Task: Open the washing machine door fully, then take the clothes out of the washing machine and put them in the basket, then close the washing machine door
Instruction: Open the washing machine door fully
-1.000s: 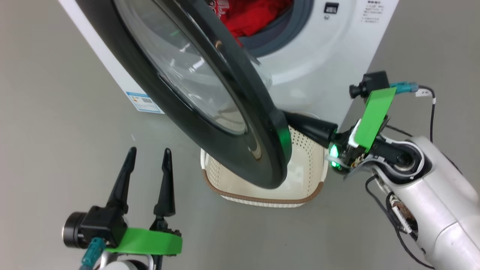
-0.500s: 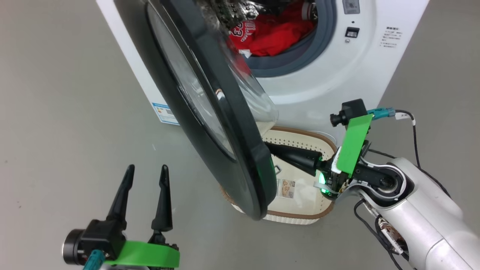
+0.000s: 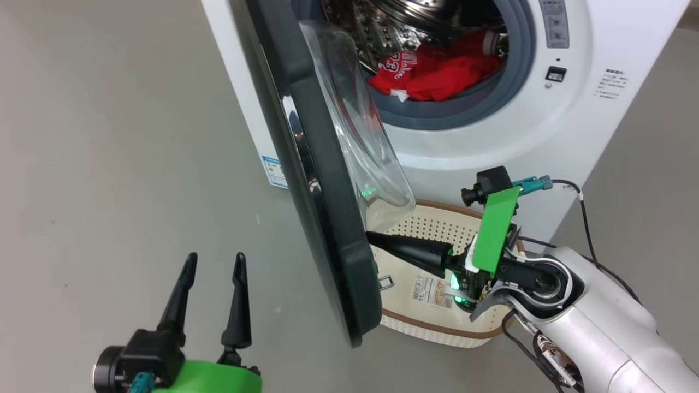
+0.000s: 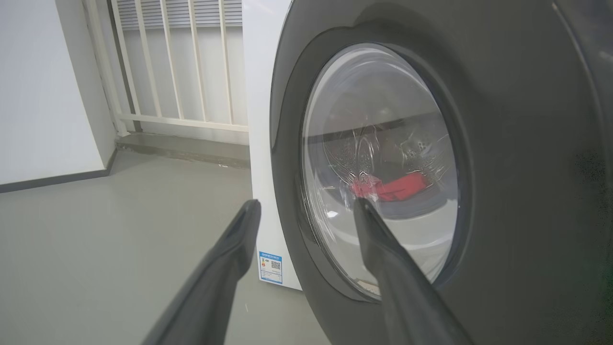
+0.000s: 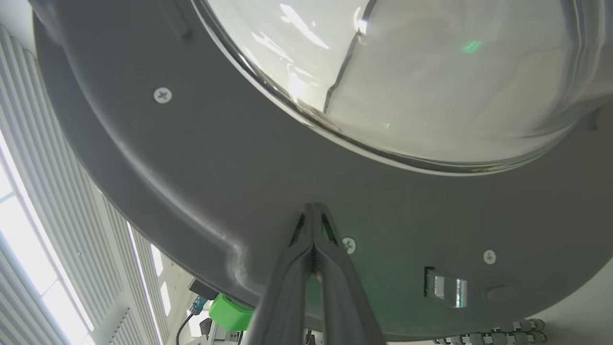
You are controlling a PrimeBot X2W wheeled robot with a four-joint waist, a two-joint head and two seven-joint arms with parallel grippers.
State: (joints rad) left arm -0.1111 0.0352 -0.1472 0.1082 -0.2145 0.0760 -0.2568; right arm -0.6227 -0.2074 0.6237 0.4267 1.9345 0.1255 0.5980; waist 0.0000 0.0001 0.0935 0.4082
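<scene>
The washing machine (image 3: 491, 147) stands open, with the red clothes (image 3: 437, 68) lying in its steel drum. The washing machine door (image 3: 322, 218) shows edge-on, its clear glass bowl (image 3: 360, 136) bulging toward the drum. My right gripper (image 3: 371, 236) is shut on nothing, its tips against the door's inner face (image 5: 191, 167), just below the glass (image 5: 407, 72). It reaches over the cream basket (image 3: 431, 327) on the floor under the door. My left gripper (image 3: 214, 262) hangs open at lower left, off the door's outer side (image 4: 517, 191). The clothes (image 4: 392, 186) show through the window.
Grey floor spreads to the left of the machine. A blue label (image 3: 273, 172) sits low on the machine's front. A white railing (image 4: 182, 62) and a wall stand behind the machine. The basket has a sticker (image 3: 431, 289) on its floor.
The door has swung wider, from slanting across the opening to nearly edge-on, with my shut right gripper following its inner face. The head camera has shifted too. The left gripper stays open.
</scene>
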